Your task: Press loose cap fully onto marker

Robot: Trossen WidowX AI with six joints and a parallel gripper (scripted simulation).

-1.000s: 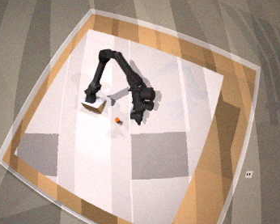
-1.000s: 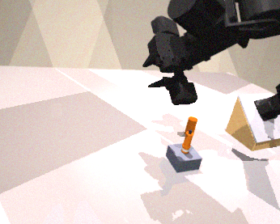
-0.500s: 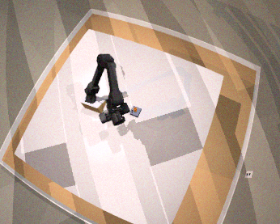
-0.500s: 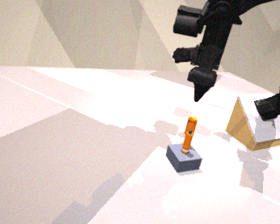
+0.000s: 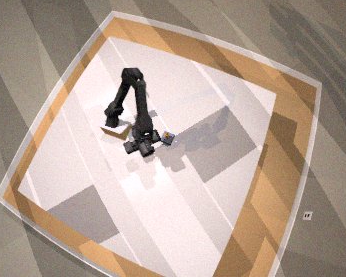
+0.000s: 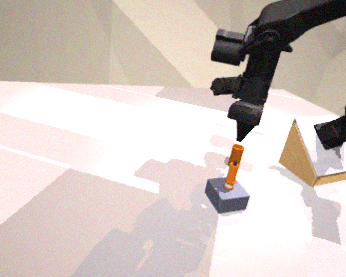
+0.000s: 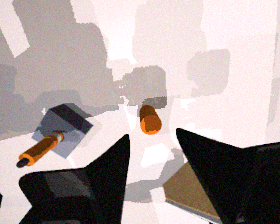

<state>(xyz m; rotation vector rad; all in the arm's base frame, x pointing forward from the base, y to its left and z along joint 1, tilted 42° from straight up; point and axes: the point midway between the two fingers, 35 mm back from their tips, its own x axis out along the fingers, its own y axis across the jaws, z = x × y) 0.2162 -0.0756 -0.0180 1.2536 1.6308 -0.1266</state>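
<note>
The orange marker (image 5: pixel 167 135) (image 6: pixel 231 176) (image 7: pixel 42 150) stands upright in the grey-blue holder block (image 5: pixel 171 141) (image 6: pixel 233 202) (image 7: pixel 75 126), its dark tip up and bare. The orange cap (image 6: pixel 237 152) (image 7: pixel 151 124) stands loose on the table, right of the block in the wrist view; in the exterior view it shows just behind the marker's tip. In the top view the arm hides it. My gripper (image 6: pixel 240 139) (image 7: pixel 152 135) points down above the cap. Its fingers are apart and empty, with the cap showing beyond the gap between the fingertips.
A wedge-shaped block with tan sides and a white slope (image 5: pixel 108 131) (image 6: pixel 297 157) (image 7: pixel 190 192) stands under the arm's base (image 5: pixel 113 116). The holder block and marker stand close to the gripper's side. The table has a wooden border (image 5: pixel 248 206) with a pale edge.
</note>
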